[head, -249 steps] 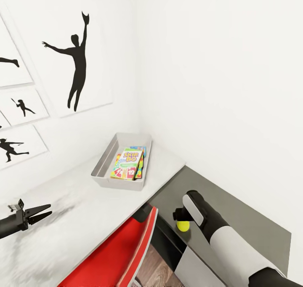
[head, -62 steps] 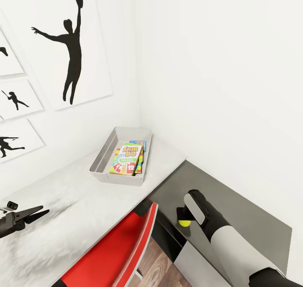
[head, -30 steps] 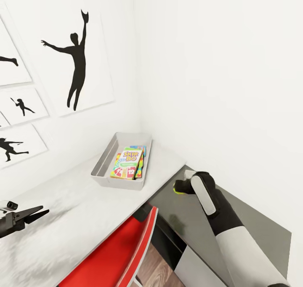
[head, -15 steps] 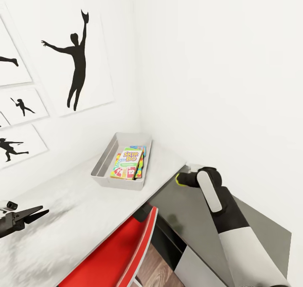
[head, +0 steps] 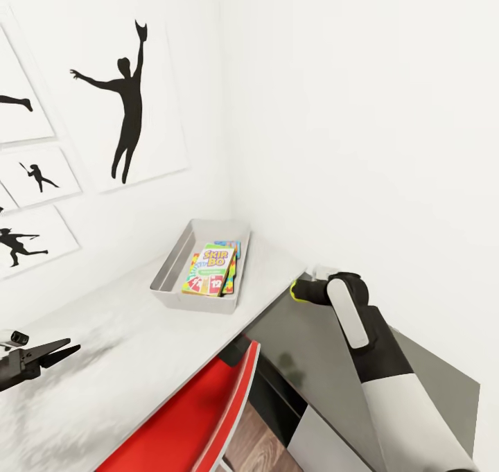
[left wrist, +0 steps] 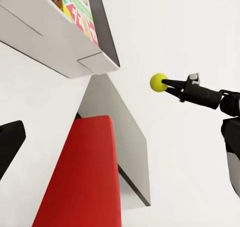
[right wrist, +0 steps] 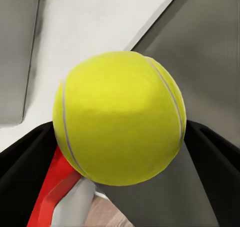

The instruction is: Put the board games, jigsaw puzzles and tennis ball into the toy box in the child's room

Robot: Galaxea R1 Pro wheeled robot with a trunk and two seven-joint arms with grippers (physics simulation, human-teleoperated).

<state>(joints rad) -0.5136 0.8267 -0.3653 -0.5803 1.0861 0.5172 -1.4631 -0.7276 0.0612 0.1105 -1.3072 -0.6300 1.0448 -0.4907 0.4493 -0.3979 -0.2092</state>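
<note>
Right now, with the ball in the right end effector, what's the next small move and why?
Probably carry the tennis ball leftward over the toy box: the right end effector holds it beside the table edge, short of the box.

Yellow-green ball (right wrist: pixel 120 118) pinched between the right pincer's (head: pixel 299 291) fingers, off the table's (head: pixel 138 333) corner; grey box (head: pixel 172 267) holding Skip-Bo (head: pixel 208 269) well beyond

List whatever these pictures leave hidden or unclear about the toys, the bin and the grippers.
- Light grey toy box, head view: the Skip-Bo board game covers the items beneath; only coloured edges show, so the count is unclear.
- Yellow-green tennis ball, head view: mostly hidden behind the right gripper.
- Left gripper, head view: arm cut off by the picture edge.
</note>
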